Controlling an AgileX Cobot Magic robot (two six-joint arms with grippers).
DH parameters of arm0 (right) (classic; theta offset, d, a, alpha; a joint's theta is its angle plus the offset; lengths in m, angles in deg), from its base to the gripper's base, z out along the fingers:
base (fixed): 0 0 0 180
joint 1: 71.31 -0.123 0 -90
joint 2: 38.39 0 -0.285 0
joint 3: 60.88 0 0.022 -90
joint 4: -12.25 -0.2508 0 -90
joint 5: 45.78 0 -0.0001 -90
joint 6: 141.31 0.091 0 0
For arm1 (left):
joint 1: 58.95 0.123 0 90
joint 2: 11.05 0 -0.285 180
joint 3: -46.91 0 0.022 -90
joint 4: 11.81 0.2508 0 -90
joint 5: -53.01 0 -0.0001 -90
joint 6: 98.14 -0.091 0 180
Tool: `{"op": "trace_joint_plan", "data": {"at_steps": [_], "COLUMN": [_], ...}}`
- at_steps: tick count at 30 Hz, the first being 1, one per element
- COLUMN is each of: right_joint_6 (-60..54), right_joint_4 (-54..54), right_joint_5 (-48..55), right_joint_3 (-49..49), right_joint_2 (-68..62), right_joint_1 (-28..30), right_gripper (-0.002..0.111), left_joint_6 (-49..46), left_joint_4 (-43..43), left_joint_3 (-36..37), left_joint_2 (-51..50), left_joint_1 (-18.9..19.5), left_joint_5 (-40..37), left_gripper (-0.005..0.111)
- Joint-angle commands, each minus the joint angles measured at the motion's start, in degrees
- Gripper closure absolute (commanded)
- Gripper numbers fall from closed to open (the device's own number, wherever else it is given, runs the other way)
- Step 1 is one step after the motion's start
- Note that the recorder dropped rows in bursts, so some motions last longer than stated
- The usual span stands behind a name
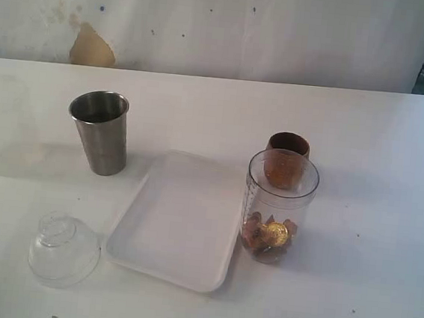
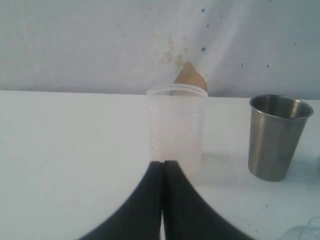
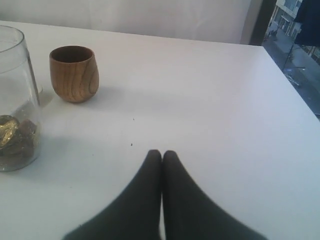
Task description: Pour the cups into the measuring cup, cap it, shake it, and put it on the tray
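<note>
White tabletop [image 1: 378,145], tapered steel tumbler [image 1: 101,137], rounded wooden cup [image 3: 74,74]

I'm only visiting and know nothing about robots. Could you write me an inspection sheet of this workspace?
Surface: white table, a few small dark specks.
Job's things: steel tumbler upright, left of the tray, which has nothing on it; wooden cup upright behind the measuring cup, which stands uncapped beside the tray with gold-wrapped pieces at its bottom; domed lid on the table by the tray's left side.
Clutter: frosted cup upright near the tumbler.
Grippers: left gripper and right gripper both shut, holding nothing.
Cables: nothing seen.
Surroundings: stained white wall with a brown patch.
</note>
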Motion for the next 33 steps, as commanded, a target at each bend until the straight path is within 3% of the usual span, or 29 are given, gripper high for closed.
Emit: {"op": "trace_joint_plan", "data": {"at_steps": [1, 28, 33], "right_joint_6": [0.5, 0.5, 0.5], "right_joint_4": [0.2, 0.2, 0.2], "right_joint_5": [0.9, 0.9, 0.9], "right_joint_3": [-0.2, -0.2, -0.2], "right_joint_2": [0.4, 0.4, 0.4], "right_joint_1": [0.2, 0.2, 0.2], "right_gripper": [0.108, 0.108, 0.108], "left_joint_6": [0.1, 0.0, -6.3], "left_joint_4": [-0.6, -0.4, 7.5], "left_joint_3": [0.2, 0.2, 0.2], "left_joint_2": [0.2, 0.2, 0.2], "left_joint_1": [0.0, -0.1, -0.1], "left_joint_5": [0.7, 0.7, 9.6], "left_gripper": [0.107, 0.107, 0.107]}}
